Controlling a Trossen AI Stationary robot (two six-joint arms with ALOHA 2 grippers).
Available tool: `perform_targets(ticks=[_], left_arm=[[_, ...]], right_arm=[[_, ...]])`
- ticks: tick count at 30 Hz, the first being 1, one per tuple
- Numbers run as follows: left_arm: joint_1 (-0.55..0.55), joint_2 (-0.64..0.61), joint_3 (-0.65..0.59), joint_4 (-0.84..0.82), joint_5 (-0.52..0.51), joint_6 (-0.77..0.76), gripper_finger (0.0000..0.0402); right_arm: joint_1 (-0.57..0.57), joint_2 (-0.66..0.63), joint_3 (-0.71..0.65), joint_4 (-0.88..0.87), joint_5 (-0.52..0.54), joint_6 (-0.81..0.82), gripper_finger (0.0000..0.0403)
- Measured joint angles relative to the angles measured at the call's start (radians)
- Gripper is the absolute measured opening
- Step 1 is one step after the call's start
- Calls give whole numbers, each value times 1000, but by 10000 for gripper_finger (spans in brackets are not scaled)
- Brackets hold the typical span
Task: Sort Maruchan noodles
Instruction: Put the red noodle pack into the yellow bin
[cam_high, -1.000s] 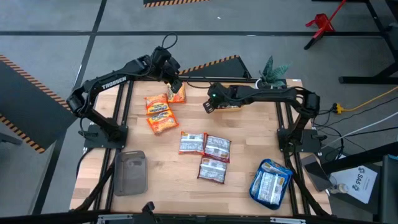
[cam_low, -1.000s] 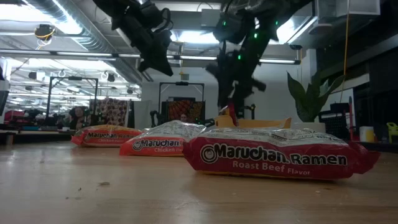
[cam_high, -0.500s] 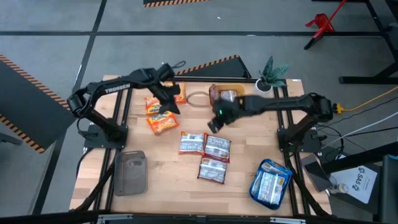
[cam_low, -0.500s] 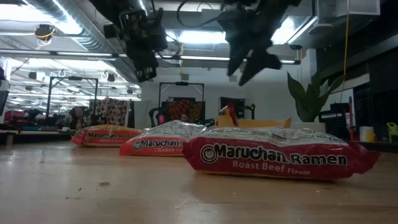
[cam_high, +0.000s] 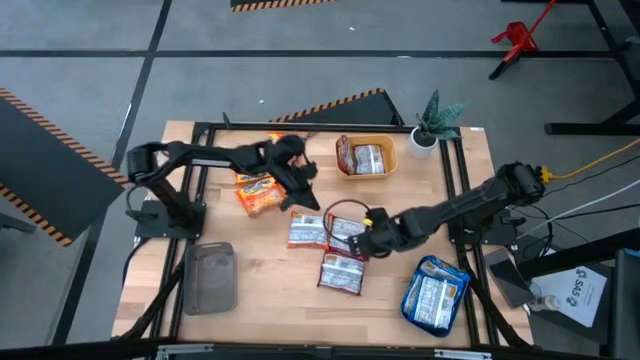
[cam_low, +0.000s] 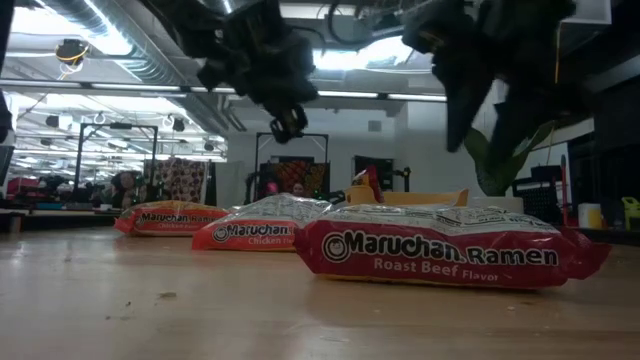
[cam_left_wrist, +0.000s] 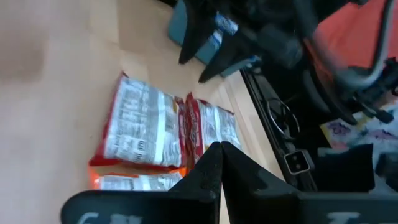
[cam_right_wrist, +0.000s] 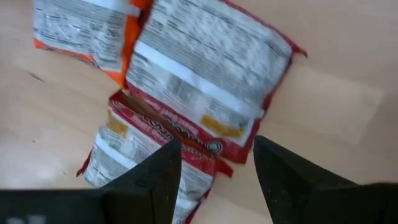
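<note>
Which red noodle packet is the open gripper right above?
The right gripper hangs open over the right-hand packet of the side-by-side red pair in the table's middle. Its neighbour lies to the left, and the third red packet lies closer to the front edge.

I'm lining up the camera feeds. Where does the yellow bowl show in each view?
High view: yellow bowl at the table's far edge, right of centre.
Low view: yellow bowl peeks out in the background, behind the front packet.
Left wrist view: not in it.
Right wrist view: not in it.
Shared landmark: the red packets mid-table, which all four views show.
</note>
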Motion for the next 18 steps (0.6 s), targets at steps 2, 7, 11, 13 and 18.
perform_targets(ticks=[2, 7, 11, 13, 18], left_arm=[[-36, 52, 9, 30, 3, -5, 0], [-113, 167, 35, 120, -54, -6, 0], [-142, 239, 49, 129, -183, -7, 0], [-154, 258, 60, 135, -258, -7, 0], [-167, 315, 97, 129, -415, -45, 0]], right_arm=[[21, 0, -9, -3, 25, 59, 184], [61, 0, -13, -10, 93, 175, 184], [102, 0, -13, -11, 150, 237, 184], [118, 0, -13, -14, 189, 268, 184], [130, 0, -39, 0, 223, 299, 184]])
